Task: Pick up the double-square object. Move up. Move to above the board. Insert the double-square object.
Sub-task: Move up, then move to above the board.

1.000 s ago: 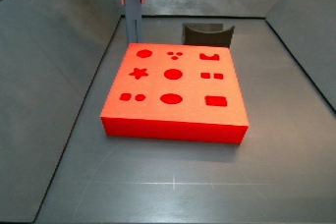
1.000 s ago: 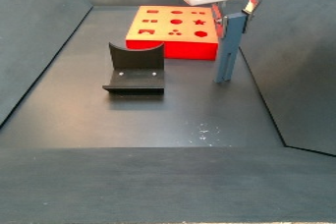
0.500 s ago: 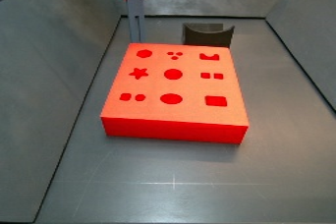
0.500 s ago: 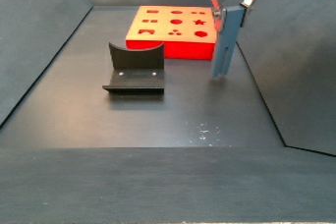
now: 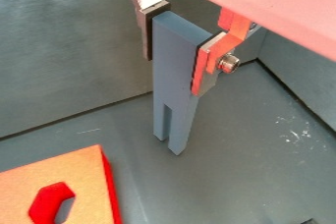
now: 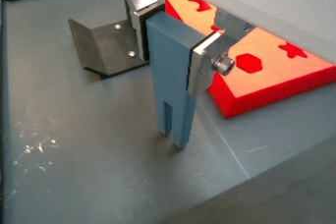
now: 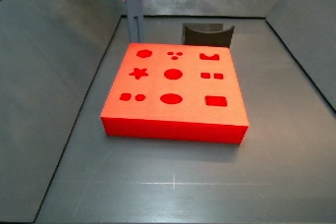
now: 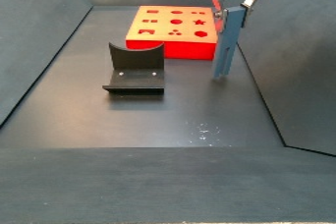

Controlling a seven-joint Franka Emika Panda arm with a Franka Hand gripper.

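Observation:
The double-square object [image 5: 176, 100] is a tall grey-blue peg. It stands upright beside the red-orange board [image 7: 174, 85]. My gripper [image 5: 178, 47] is shut on the peg's upper end, with a finger pad flat on each side. Both wrist views show this grip [image 6: 168, 41]. In both side views the gripper [image 8: 234, 8] and the peg [image 8: 225, 46] are just off a corner of the board, not over it. The peg [image 7: 134, 22] has its lower end at or just above the floor. I cannot tell which. The board's top has darker star, circle and square cutouts.
The fixture [image 8: 136, 68] stands on the floor near the board and apart from the peg. It also shows in a wrist view [image 6: 105, 41] and a side view [image 7: 207, 33]. Sloped grey walls [image 8: 296, 61] enclose the floor, and one rises close behind the peg.
The gripper and the peg have risen slightly since a second ago. In the last half second they have barely moved.

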